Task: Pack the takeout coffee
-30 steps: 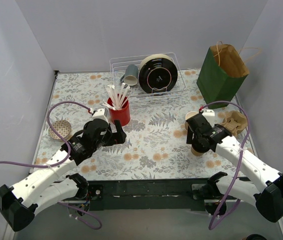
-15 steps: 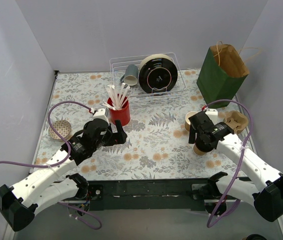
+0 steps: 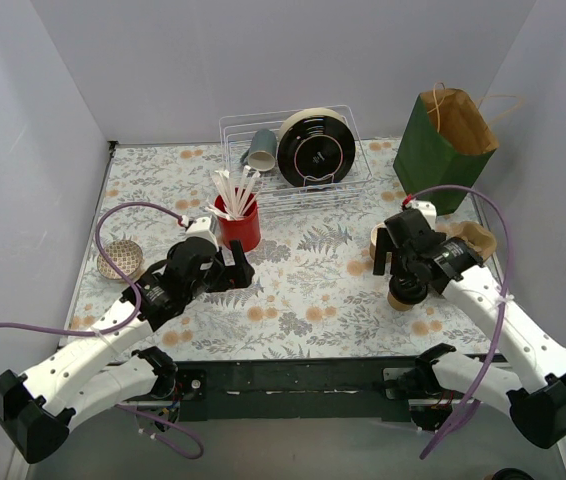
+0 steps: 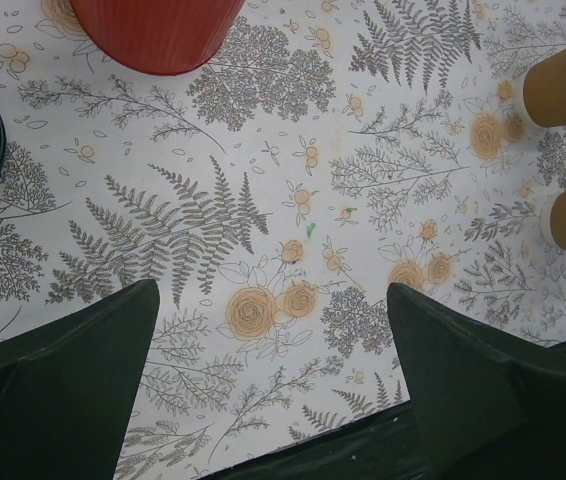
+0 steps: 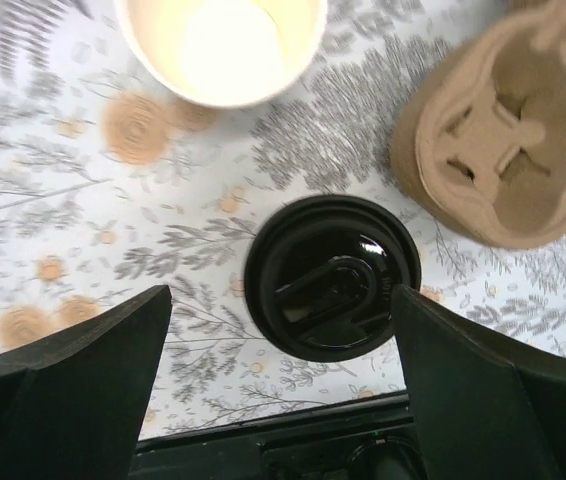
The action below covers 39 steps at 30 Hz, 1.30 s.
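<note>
A brown paper coffee cup with a black lid [image 5: 331, 290] stands on the floral tablecloth, also in the top view [image 3: 405, 294]. My right gripper [image 5: 281, 300] is open and empty above it, one finger on each side of the lid; it shows in the top view [image 3: 401, 258]. An open cup without a lid [image 5: 221, 45] stands just beyond. A cardboard cup carrier [image 5: 508, 130] lies to the right [image 3: 470, 245]. A green paper bag [image 3: 443, 148] stands at the back right. My left gripper [image 4: 273, 300] is open and empty over the cloth [image 3: 235, 270].
A red cup [image 3: 237, 226] full of white stirrers stands by my left gripper. A wire rack [image 3: 298, 150] with a black plate and a grey cup is at the back. A small woven coaster [image 3: 120, 258] lies at the left. The two paper cups show at the right of the left wrist view [image 4: 563, 90].
My right gripper has moved up a little, so the lidded cup shows more in the top view. The left arm has not moved.
</note>
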Available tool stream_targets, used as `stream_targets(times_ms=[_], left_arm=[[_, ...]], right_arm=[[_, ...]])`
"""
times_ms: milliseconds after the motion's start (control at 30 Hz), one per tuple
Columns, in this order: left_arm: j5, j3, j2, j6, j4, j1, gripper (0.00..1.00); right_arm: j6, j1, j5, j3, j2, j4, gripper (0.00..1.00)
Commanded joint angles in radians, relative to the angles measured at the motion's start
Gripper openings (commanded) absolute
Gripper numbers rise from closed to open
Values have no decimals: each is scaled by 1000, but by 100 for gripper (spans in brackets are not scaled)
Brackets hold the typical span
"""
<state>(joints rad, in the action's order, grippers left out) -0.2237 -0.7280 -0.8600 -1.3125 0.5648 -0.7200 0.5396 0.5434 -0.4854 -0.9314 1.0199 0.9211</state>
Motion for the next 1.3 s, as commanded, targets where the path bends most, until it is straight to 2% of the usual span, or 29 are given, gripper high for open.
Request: stream_targets(times_ms=[0, 200, 233, 367, 467, 667, 800, 933, 1067, 1167, 1267], left_arm=[[12, 2, 45, 28, -16, 5, 98], [81, 25, 95, 38, -54, 4, 98], [86, 25, 99, 39, -57, 4, 98], [109, 38, 110, 45, -75, 1, 98], [138, 44, 101, 51, -82, -4, 98], [175, 42, 87, 70, -94, -10, 98], [185, 52, 98, 73, -103, -12, 98], [181, 49, 107, 76, -102, -15, 98], [172, 47, 137, 79, -100, -15, 98], [167, 55, 165, 79, -109, -15, 98], [155, 55, 174, 79, -108, -15, 98]], right_arm=[[-145, -5, 61, -188, -20, -42, 99], [-328, -3, -80, -484, 112, -97, 99], [-404, -6, -128, -513, 130, -113, 99], [-607, -60, -165, -641, 200, -290, 88], [-693, -178, -41, -690, 232, -367, 81], [-782, -374, 137, -770, 366, -395, 80], [-802, -512, 335, -840, 459, -354, 80], [-819, -577, 441, -894, 548, -318, 76], [-830, -606, 459, -949, 617, -317, 75], [-852, -626, 530, -1025, 696, -294, 74], [-872, -629, 580, -1087, 770, -223, 68]])
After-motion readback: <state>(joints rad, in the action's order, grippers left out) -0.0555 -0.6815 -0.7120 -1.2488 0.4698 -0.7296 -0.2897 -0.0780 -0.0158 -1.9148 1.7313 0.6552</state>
